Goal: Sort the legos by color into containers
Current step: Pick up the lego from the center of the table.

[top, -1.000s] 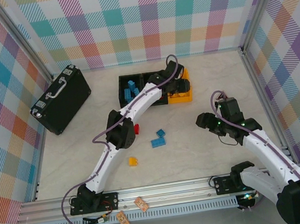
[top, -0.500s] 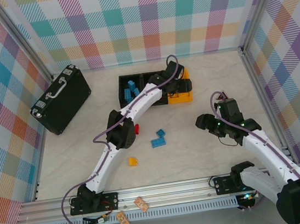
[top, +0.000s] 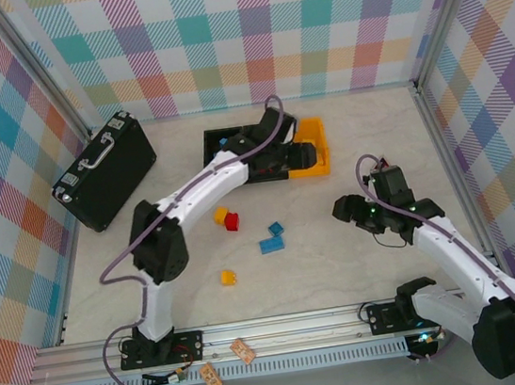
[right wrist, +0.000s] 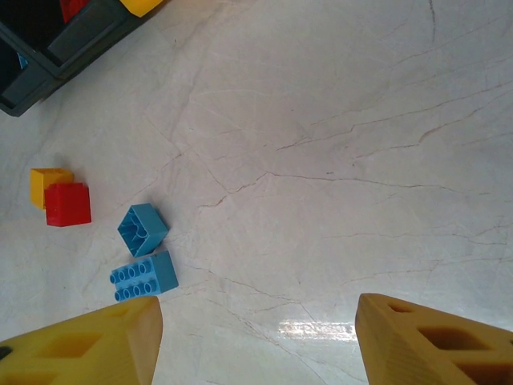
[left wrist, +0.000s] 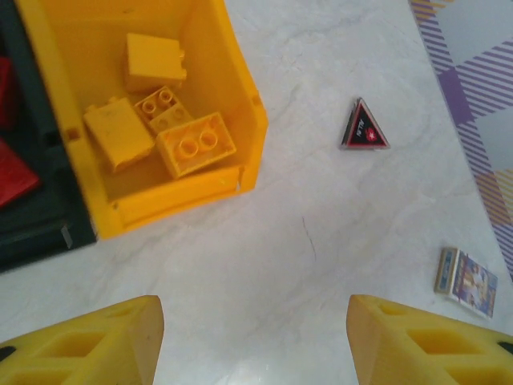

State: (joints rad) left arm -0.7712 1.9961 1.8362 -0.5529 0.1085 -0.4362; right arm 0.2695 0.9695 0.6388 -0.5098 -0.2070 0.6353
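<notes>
black briefcase (top: 103, 172) by the table's (top: 343, 267) left edge; triangle (left wrist: 365, 128) near the yellow bin (left wrist: 247, 108); left claw (left wrist: 252, 341), right claw (right wrist: 256, 341) both apart.

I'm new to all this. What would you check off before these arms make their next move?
1. Left tool open and empty: ok.
2. Right tool open and empty: ok.
3. Yellow bin, the part in view, holds yellow bricks alone: ok.
4. Everything sorted: not ok; red brick, square blue brick and longer blue brick lie on the table.
5. Red brick clear for a grab: not ok; a loose yellow brick touches it.
</notes>
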